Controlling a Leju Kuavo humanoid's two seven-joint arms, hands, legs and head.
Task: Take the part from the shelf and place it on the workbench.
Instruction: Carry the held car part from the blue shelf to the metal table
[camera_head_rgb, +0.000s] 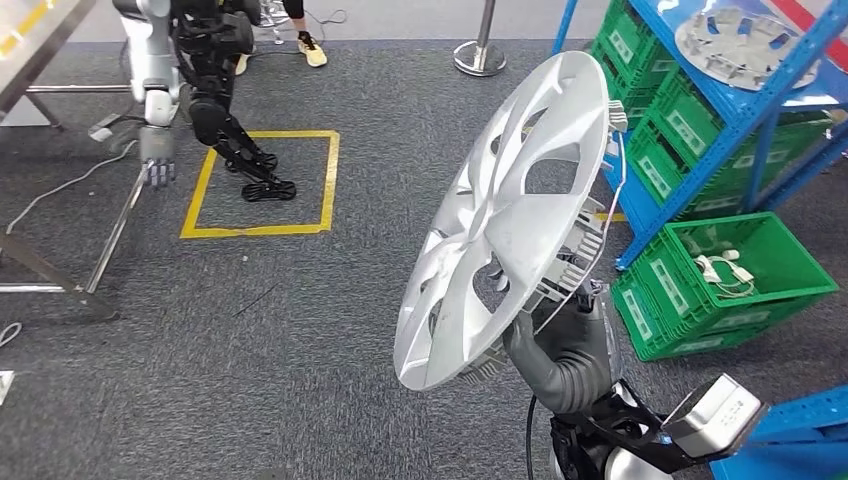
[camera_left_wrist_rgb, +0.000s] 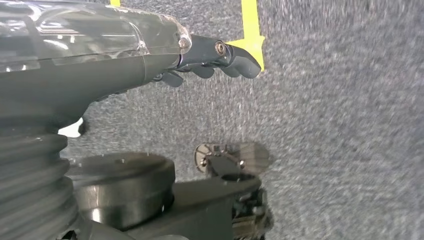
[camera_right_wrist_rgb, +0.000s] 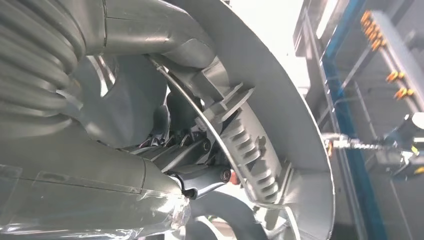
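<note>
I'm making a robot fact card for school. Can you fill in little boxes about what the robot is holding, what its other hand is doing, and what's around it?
Held thing: silver wheel cover, tilted on edge, lifted above the floor
Holding hand: right robot hand, gripping the cover's lower rim from behind
Other hand: left robot hand, hanging over the carpet, holding nothing, fingers curled
Floor: grey carpet with a yellow tape square
Shelf: blue rack on the right, another wheel cover lying on it
Bins: green crates beside the rack
Task stage: part off the shelf, not yet on the workbench
</note>
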